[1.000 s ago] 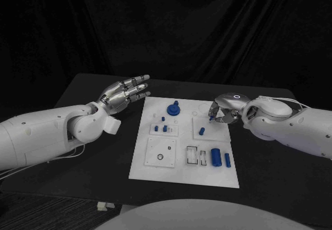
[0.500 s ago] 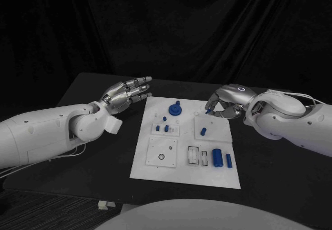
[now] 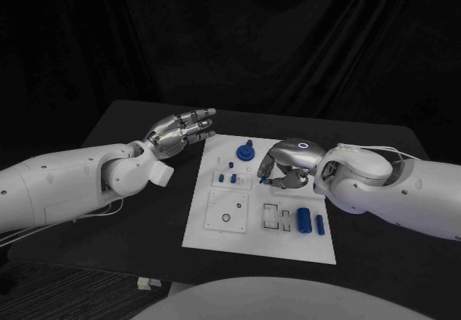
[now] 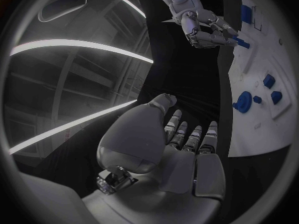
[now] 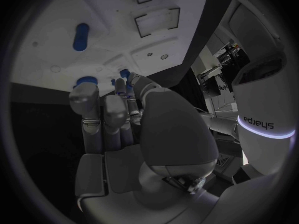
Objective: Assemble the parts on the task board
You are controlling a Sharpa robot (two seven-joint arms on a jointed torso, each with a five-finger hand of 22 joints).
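The right hand (image 3: 284, 168) hangs over the middle of the task board (image 3: 223, 237), fingers pinching a small blue part (image 3: 264, 179) — a placing step, it seems. Next it needs careful alignment above a socket. The left hand (image 3: 180, 132) hovers beside the board's far corner, fingers apart, holding nothing.

**A robot test lab, curtained in black**

The setting looks like a robotics lab or test cell, not a home or shop. A black table (image 3: 380, 220) stands before black drapery (image 3: 240, 53) that closes off the whole background. A white task board (image 3: 216, 237) with recessed slots lies across the table's middle, carrying small blue parts (image 3: 302, 219). Two white arms reach in from the table's side edges. The left wrist view shows long strip lights (image 4: 74, 47) overhead, and the right wrist view shows equipment clutter (image 5: 215, 77) beyond the table.
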